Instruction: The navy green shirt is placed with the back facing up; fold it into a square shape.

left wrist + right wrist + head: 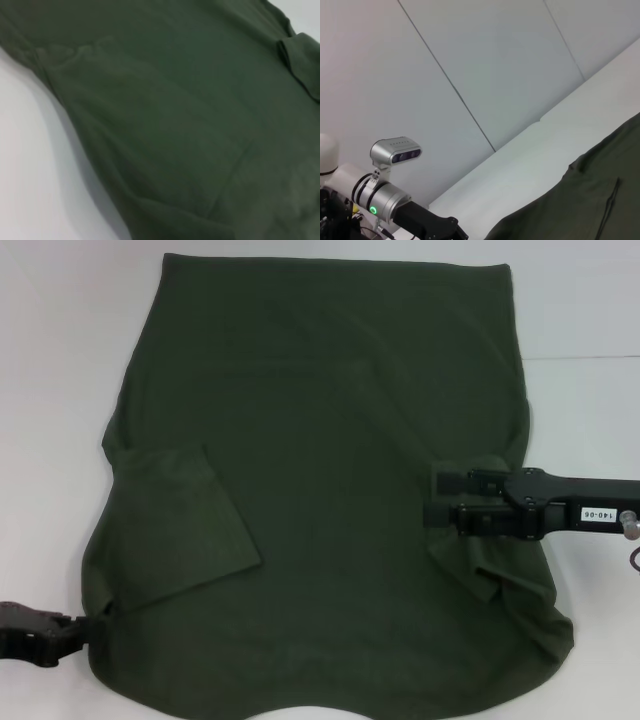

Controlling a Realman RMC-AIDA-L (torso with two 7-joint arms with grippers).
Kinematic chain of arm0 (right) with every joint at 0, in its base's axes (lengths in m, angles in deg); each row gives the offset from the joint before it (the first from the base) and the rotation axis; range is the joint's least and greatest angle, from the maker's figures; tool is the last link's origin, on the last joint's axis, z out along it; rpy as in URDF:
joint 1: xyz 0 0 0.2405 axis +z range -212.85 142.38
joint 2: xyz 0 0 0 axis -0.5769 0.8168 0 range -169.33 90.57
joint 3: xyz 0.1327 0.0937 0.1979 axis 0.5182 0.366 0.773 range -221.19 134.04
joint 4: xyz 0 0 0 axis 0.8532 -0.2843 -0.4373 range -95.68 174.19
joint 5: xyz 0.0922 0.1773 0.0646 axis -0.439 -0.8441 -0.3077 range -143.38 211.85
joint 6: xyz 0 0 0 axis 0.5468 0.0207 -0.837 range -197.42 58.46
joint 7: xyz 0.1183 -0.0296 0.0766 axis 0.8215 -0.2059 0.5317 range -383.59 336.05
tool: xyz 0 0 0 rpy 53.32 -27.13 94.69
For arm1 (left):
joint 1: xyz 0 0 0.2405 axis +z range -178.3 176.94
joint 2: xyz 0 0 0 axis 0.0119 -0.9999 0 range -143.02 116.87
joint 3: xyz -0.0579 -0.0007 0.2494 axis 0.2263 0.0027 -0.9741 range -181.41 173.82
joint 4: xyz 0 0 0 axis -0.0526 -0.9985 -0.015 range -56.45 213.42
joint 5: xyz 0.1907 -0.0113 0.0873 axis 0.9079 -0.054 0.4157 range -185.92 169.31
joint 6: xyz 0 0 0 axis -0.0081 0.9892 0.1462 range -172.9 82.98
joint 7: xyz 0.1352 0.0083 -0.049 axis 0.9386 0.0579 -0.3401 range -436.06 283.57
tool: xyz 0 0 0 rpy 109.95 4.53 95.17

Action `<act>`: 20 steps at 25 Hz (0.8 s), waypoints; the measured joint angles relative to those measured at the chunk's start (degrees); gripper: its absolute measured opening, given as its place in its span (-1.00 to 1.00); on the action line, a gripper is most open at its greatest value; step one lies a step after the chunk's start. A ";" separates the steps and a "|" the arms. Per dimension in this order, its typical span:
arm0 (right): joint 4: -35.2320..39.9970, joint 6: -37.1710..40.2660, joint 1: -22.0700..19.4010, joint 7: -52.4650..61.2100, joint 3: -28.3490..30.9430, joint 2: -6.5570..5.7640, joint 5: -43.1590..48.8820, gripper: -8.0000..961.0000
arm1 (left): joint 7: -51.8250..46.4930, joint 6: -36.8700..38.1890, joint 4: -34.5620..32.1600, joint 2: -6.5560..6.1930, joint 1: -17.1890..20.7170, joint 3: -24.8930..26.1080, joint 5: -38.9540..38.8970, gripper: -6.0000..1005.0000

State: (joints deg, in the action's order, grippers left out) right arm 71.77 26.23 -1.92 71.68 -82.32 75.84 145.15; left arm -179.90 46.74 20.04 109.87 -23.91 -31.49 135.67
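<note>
In the head view we saw the navy green shirt [330, 470] spread over most of the white table [60, 360], plain side up, its left sleeve folded inward at the lower left of the frame. The left gripper [88, 620] sat at the bottom left corner, touching the shirt's edge; we could not tell whether its jaws had hold of the cloth. The right gripper [435, 497] reached in from the right edge at mid-height, over the shirt's right sleeve, its two fingers lying one above the other wide open; they pinched no fabric.

In the left wrist view the shirt [190, 115] filled the frame, with the table [30, 165] at the lower left.

In the right wrist view the shirt [590, 205] lay at the lower right, the left arm [395, 205] at the lower left, a pale wall [470, 60] behind.
</note>
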 joint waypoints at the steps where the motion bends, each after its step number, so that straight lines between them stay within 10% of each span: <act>1: -0.01 0.00 0.00 0.00 0.06 -0.01 0.00 0.92 | -0.45 0.41 0.00 -0.19 -0.08 0.16 -0.07 -0.90; 20: 0.00 0.00 0.00 -0.18 0.08 -0.18 0.00 0.90 | -4.19 -0.36 0.24 -0.67 -0.45 0.14 0.97 -0.72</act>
State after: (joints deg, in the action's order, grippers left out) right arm 71.78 26.23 -1.93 71.50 -82.25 75.66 145.15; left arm -184.09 46.38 20.28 109.20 -24.36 -31.35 136.64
